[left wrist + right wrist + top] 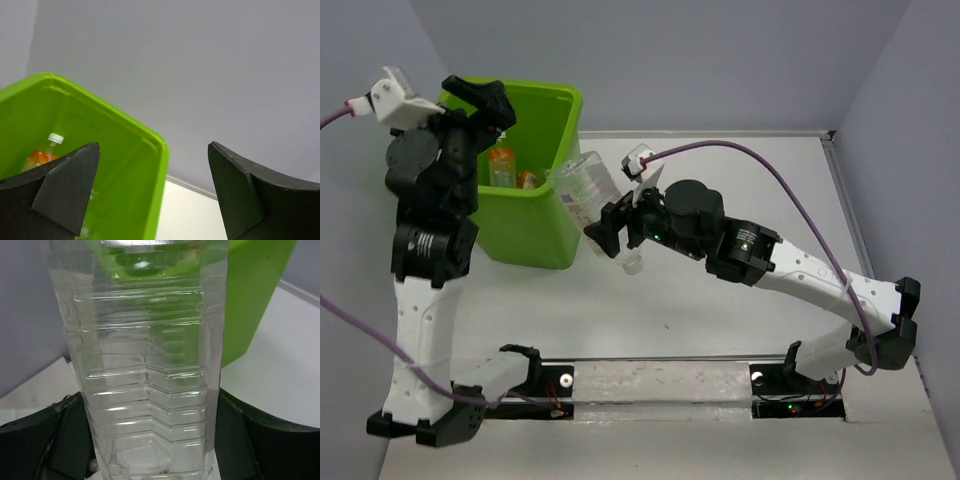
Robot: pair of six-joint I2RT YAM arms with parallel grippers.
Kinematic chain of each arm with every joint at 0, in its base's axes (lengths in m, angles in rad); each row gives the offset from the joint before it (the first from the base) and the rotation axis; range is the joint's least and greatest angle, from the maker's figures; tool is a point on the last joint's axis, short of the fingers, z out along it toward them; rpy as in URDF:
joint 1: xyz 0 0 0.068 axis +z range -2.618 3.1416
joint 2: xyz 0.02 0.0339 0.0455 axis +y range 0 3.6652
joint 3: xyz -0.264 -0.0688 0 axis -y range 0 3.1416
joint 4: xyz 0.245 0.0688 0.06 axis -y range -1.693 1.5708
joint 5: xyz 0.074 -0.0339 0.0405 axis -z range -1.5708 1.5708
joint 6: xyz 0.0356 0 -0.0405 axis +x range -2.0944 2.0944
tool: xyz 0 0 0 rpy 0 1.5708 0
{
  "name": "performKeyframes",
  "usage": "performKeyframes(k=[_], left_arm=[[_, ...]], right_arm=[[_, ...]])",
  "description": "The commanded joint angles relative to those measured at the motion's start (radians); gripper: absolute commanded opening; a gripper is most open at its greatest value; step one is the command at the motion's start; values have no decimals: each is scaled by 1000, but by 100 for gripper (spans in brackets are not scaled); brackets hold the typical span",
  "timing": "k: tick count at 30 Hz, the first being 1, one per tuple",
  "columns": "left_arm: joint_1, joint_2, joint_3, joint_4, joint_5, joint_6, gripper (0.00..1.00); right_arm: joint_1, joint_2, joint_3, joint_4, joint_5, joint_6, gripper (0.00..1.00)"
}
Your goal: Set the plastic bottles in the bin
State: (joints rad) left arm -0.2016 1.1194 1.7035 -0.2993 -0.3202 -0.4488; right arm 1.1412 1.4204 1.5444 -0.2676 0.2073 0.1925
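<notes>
Top external view: right gripper clamped on a clear bottle, tilted just beside the bin, at its right rim. Best carry it well over the rim before letting go, else it may bounce out. Meanwhile the left gripper hangs spread wide, empty, above the bin.

1. Bottle inside right gripper: clear glossy plastic, ribbed.
2. Bin beneath left gripper: smooth lime plastic, slight sheen.
3. Left gripper's fingers: matt black.
4. Table: white, matt.
</notes>
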Motion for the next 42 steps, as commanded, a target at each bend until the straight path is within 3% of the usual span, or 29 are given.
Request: performKeyframes(k=[1, 5, 11, 14, 17, 23, 26, 28, 29, 32, 35, 42], left_arm=[[1, -220, -198, 171, 232, -24, 99], [1, -486, -418, 252, 412, -16, 99], [1, -775, -655, 149, 331, 10, 99], [-38, -838, -734, 28, 189, -7, 99], [-61, -882, -829, -33, 147, -1, 99], [-84, -895, -1008, 11, 316, -10, 99], [-94, -900, -1042, 45, 391, -7, 99], [-99, -906, -1041, 46, 383, -7, 99], [-102, -906, -1048, 48, 380, -8, 99], [-107, -909, -1052, 51, 372, -13, 99], [-107, -903, -1055, 54, 377, -11, 99], [-102, -883, -1052, 63, 409, -2, 99]], right_arm=[[3, 58, 184, 85, -43, -65, 30], [3, 156, 367, 82, -71, -96, 31], [3, 314, 652, 143, -88, -145, 30], [3, 428, 822, 180, -89, -180, 30], [3, 564, 988, 240, -77, -252, 30], [-6, 748, 1054, 617, -62, -393, 30], [-50, 917, 1164, 689, -97, -361, 30], [-80, 957, 1168, 728, -117, -296, 37], [-95, 971, 1171, 726, -121, -263, 56], [-115, 985, 1175, 708, -150, -214, 88], [-115, 921, 1146, 694, -200, -215, 99], [-115, 691, 960, 651, -296, -206, 100]])
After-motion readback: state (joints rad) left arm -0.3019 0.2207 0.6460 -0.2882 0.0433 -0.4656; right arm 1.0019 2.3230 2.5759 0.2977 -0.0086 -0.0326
